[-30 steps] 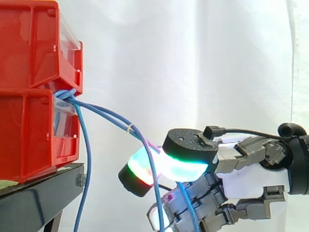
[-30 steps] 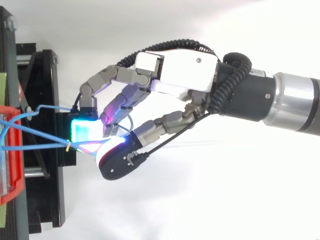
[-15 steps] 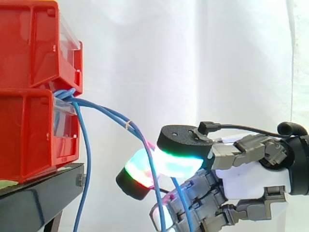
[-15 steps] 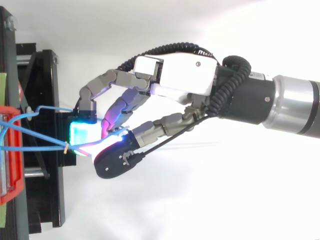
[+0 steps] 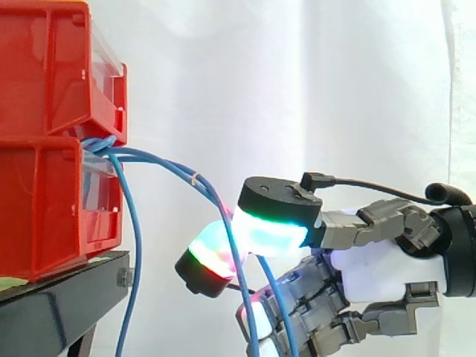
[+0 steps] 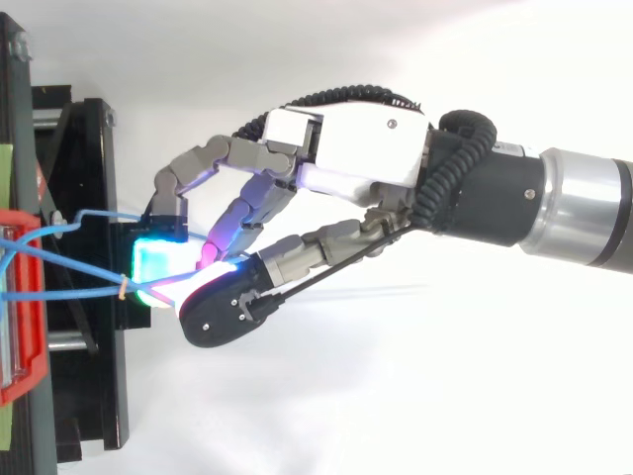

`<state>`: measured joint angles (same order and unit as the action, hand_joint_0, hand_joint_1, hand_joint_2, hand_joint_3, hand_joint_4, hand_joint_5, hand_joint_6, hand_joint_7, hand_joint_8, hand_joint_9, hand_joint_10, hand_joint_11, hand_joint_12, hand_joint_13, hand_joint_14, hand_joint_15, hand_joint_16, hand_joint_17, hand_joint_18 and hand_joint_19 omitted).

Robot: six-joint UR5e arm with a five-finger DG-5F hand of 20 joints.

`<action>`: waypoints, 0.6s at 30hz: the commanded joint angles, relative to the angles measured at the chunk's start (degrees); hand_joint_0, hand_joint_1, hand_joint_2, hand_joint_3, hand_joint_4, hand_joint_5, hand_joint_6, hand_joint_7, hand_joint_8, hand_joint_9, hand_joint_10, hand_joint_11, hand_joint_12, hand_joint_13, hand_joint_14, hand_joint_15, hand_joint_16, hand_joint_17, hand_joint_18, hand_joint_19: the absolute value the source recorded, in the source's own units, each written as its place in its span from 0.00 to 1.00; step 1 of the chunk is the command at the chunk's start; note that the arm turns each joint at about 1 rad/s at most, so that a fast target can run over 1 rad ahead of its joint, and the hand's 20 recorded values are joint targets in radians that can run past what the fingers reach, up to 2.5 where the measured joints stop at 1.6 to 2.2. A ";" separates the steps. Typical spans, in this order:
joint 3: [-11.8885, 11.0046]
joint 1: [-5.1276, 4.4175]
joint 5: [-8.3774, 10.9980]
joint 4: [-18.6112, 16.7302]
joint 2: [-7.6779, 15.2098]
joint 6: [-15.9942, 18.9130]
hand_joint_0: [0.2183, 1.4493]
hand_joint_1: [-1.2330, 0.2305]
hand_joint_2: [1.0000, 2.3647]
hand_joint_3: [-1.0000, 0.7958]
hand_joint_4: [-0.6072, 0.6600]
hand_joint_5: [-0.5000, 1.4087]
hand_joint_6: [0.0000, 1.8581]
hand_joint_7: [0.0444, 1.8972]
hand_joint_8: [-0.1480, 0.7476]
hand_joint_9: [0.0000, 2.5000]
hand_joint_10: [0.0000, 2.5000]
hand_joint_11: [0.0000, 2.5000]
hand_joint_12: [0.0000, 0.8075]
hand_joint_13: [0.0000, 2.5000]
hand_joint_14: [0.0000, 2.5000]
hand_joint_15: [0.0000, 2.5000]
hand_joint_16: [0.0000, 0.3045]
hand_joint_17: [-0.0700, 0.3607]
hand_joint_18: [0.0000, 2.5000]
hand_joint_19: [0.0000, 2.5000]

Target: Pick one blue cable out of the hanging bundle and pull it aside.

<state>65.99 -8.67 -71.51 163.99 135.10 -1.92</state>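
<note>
Red bins stack at your left in the side view, on a black stand; the hand reaches in from the right, below the bins' seam; blue cables spill from that seam, some hanging straight down; others, bound by a pale tie, slant to the hand, pinched between two glowing pads; you cannot tell how many strands it grips.
</note>
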 commanded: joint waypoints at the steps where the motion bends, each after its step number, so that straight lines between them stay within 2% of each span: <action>1: -0.25 0.14 -0.03 0.01 -0.02 0.52 0.23 0.56 0.00 0.28 0.49 0.22 0.45 0.49 0.48 0.43 0.01 0.19 0.39 0.40 0.01 0.21 0.16 0.42 0.30 0.17; 11: -2.01 0.32 -0.83 2.30 0.07 1.04 0.21 0.57 0.00 0.28 0.50 0.22 0.44 0.47 0.49 0.44 0.01 0.19 0.40 0.40 0.01 0.21 0.17 0.44 0.30 0.18; 18: -2.18 0.40 -1.09 2.74 -0.02 2.10 0.24 0.44 0.00 0.31 0.50 0.22 0.43 0.50 0.46 0.43 0.01 0.19 0.38 0.39 0.01 0.21 0.16 0.42 0.29 0.17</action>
<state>63.91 -8.34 -72.57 166.60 135.09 -0.14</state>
